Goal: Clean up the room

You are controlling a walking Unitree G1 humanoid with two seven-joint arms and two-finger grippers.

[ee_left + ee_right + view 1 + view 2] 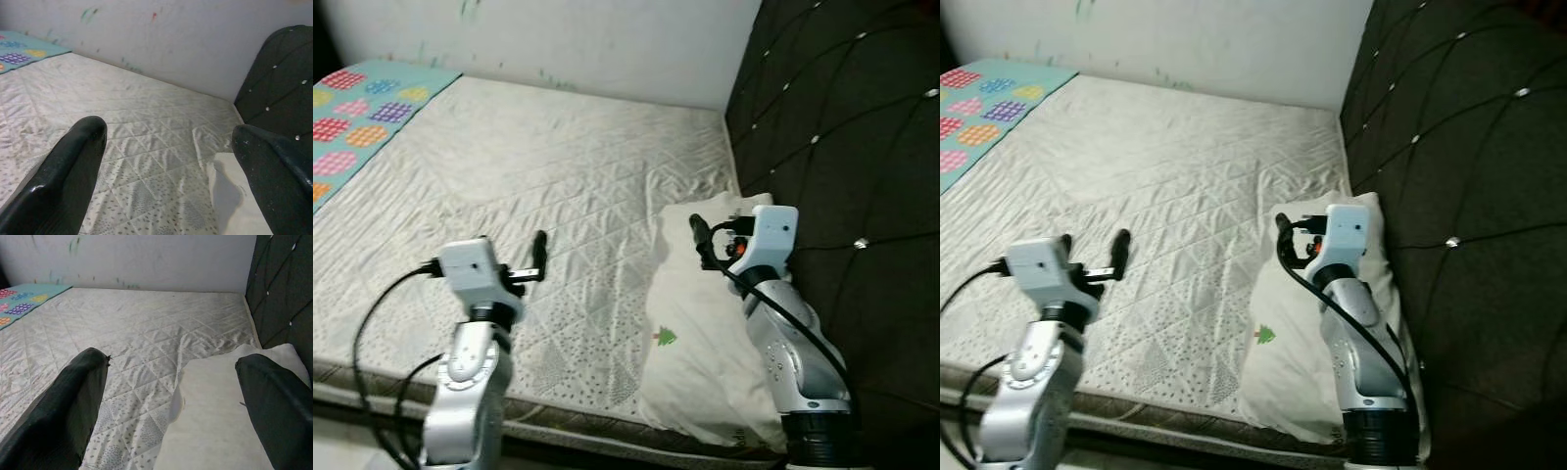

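two pincers up over a bed here, both empty and both spread wide. the left pincer hangs above the near part of the quilted cream mattress cover, its black fingers far apart with nothing between them. the right pincer is just as wide, fingers apart, and it sits above the near end of a white pillow.

that pillow lies right under and ahead of the right pincer, up against the dark tufted headboard that runs along the right pincer's outer side. it has a small green tree mark on the side facing the left pincer, and its far corner looks a bit rumpled. from the left pincer the pillow is off to the inner side, well apart from its fingers.

far ahead of both pincers the mattress cover runs to a pale wall with a few small green smudges. way out beyond the left pincer, on its outer side, a teal blanket with coloured checked patches lies across the far corner of the bed.

black cables loop off the left arm's wrist box, another one runs down the right arm. can't tell if either pincer touches the bedding, they look to be held above it.
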